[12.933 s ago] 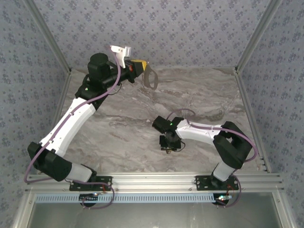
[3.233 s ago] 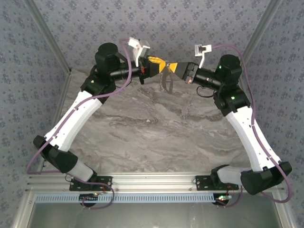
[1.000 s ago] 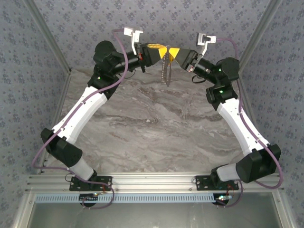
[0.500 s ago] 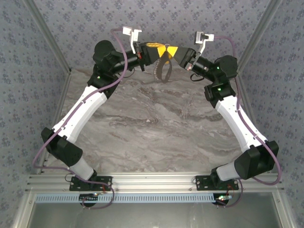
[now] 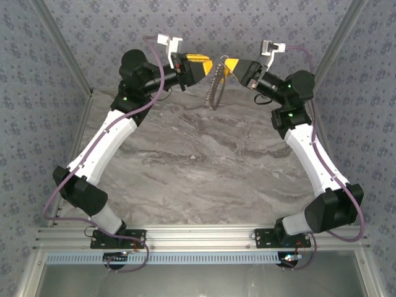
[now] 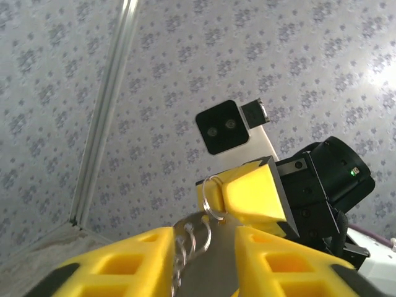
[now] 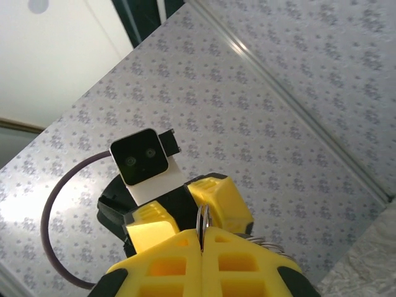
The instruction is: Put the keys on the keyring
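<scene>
- Holding the keyring (image 5: pixel 214 90) by its top end in the right tool (image 5: pixel 231 64), jaws clamped flat on the small ring there. It hangs in mid-air above the far end of the table (image 5: pixel 204 161).
- Left tool (image 5: pixel 204 64) is parted and grips nothing, just beside the loop. In its wrist view the chain sits in the gap between its fingers (image 6: pixel 142 260).
- To do this well I'd hold the right pinch firm, let the loop settle, and move the left slowly so it doesn't snag the beads.
- Long axis drops from the pinch; the free end points at the table, leaning slightly toward the left arm.
</scene>
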Available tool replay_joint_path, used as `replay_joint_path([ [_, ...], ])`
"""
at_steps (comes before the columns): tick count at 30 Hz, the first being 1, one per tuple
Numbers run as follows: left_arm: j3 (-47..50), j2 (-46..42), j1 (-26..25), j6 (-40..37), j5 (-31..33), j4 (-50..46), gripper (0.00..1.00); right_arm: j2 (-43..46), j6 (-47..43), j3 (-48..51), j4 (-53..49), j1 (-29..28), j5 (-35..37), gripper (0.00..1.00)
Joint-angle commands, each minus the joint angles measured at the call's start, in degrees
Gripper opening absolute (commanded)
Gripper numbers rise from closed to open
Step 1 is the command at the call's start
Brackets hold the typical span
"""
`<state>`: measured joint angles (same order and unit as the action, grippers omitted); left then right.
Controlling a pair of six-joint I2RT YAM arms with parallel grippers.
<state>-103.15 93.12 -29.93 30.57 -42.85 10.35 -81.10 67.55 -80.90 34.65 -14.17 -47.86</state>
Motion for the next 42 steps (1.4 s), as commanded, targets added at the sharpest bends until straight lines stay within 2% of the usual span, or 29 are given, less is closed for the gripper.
replay_joint_path([
  [1,-2.82,-1.14,1.31,-4.09,-1.34,-4.79,0.38,2.07,-2.81,0.13,-4.65,0.88,-1.86,0.0],
  [6,-4.62,-1.18,1.95,-9.89,-3.25,-12.66,0.48,2.88,-12.12,-2.59,-18.4,0.99,-4.03,0.0],
  [15,-11.82,1.68,2.07,-18.82,-8.18,-27.63,0.56,3.09,-27.94,-7.59,-36.89,0.74,-5.88,0.0],
  [19,-13.14,2.71,2.0,-19.99,-10.17,-30.43,0.57,3.45,-30.84,-8.25,-39.44,0.64,-6.61,0.0],
  [28,-16.46,4.95,2.0,-21.49,-13.49,-35.16,0.56,3.14,-30.99,-10.39,-40.16,-0.48,-9.82,0.0],
  [42,-16.99,5.34,1.95,-17.87,-17.03,-32.4,0.55,2.64,-30.55,-12.21,-39.22,-3.25,-11.56,0.0],
])
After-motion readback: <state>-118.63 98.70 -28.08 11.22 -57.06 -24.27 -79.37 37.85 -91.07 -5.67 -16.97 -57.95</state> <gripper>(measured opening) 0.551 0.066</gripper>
